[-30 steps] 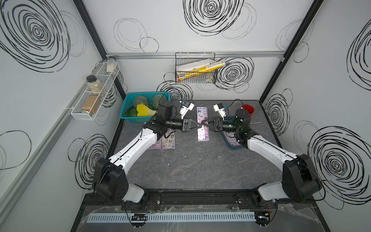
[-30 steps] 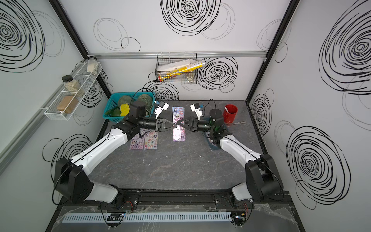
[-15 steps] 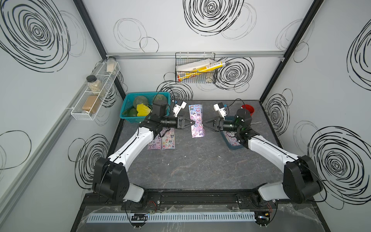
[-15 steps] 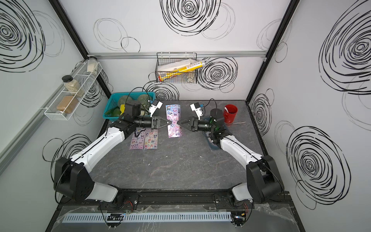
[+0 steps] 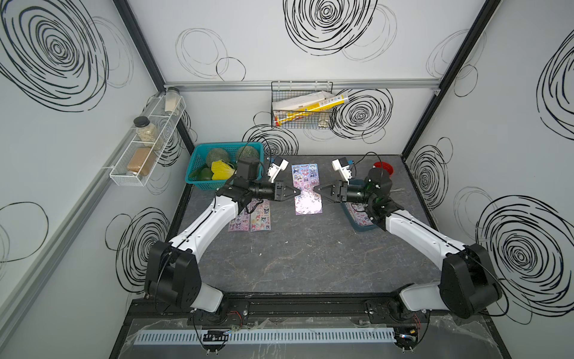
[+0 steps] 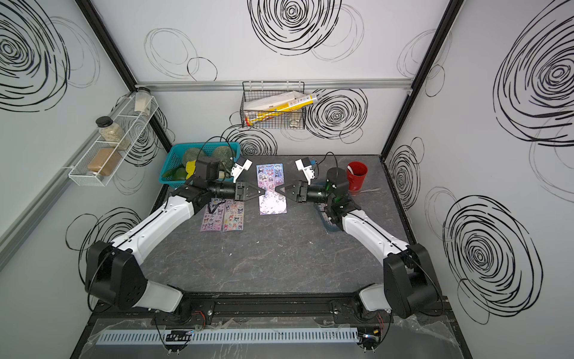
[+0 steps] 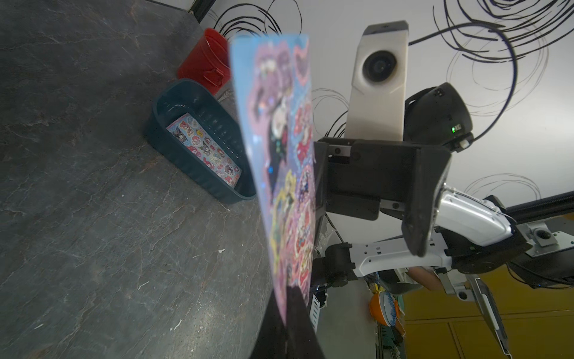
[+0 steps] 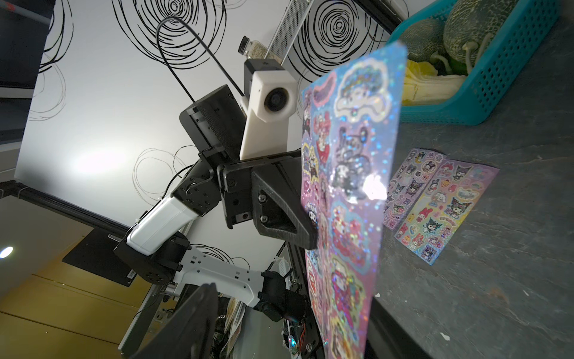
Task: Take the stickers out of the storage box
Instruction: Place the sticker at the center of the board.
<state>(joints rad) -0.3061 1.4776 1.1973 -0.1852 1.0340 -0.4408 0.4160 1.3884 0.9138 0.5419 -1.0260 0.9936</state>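
**mossy_k:** Why's that one hanging mid-air? Left to right I see the blue basket (image 5: 202, 185) far left, two stickers (image 5: 261, 217) flat on the table (image 5: 310, 255) on the near side of it, then this.

**tbolt:** Looks like a handover to me. The left gripper (image 5: 297, 195) is pinched tight on the held sheet (image 5: 306, 183) at its left edge, so it floats roughly level, clear of the table. The right gripper (image 5: 316, 190) sits at the right edge with jaws apart, one finger plainly off the paper, so it carries nothing. The laid-out ones are on the left, so that's my guess for where this goes. The storage box (image 7: 192, 174) is at the right, beside the red cup (image 6: 357, 175), with at least one sheet (image 7: 205, 149) inside.

**mossy_k:** Any brand?

**tbolt:** Nope. Just cartoon characters, and the tiny lettering is too blurry to read.
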